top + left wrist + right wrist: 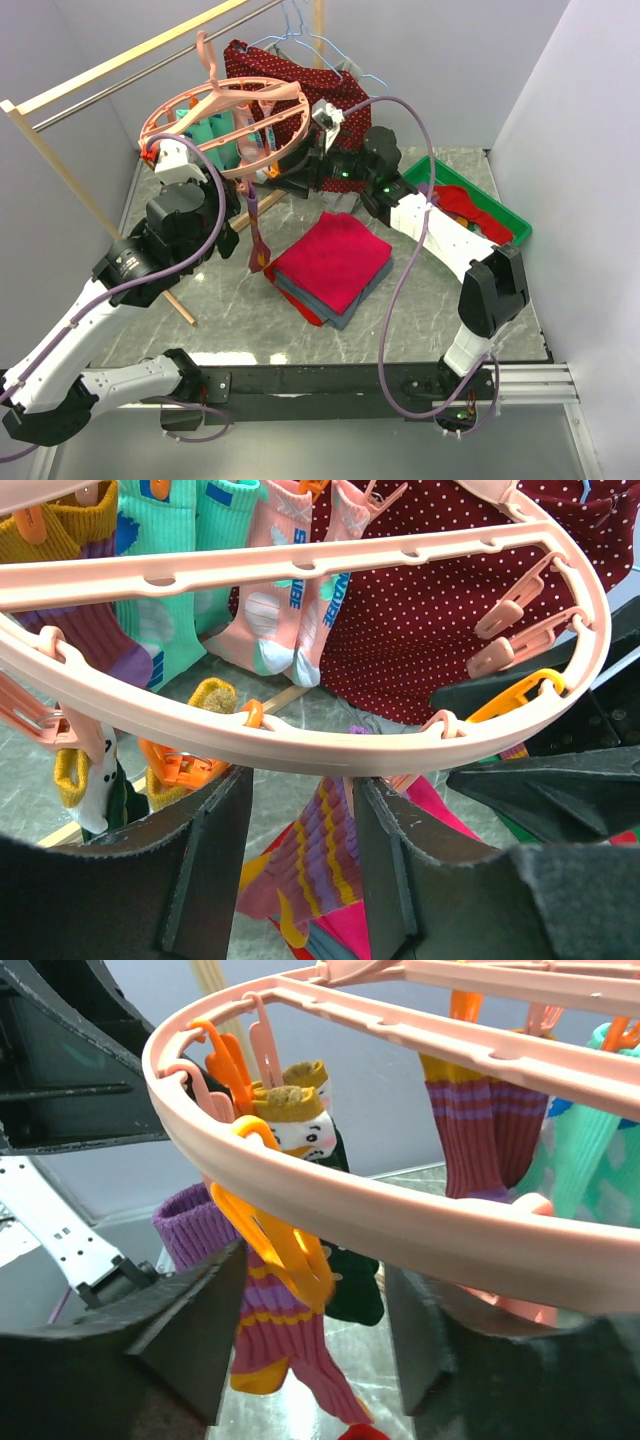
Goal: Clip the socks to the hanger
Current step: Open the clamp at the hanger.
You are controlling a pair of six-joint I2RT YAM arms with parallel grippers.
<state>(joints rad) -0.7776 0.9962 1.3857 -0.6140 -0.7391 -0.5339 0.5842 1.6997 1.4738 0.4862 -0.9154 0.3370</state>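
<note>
Left gripper (300, 792) and right gripper (315, 1270) are held with jaws parted below the pink hanger (300, 755); a purple-striped sock (265, 1325) is clipped to it.

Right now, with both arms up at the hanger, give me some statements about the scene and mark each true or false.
The pink hanger already carries socks, among them teal socks. True.
The folded cloth stack sits inside the green tray. False: it lies on the tabletop, left of the tray.
A purple-striped sock hangs below the hanger's rim. True.
The left tool and right tool are both clamped shut. False: both show fingers standing apart.
The dotted dark red garment lies flat on the table. False: it hangs behind the hanger.
</note>
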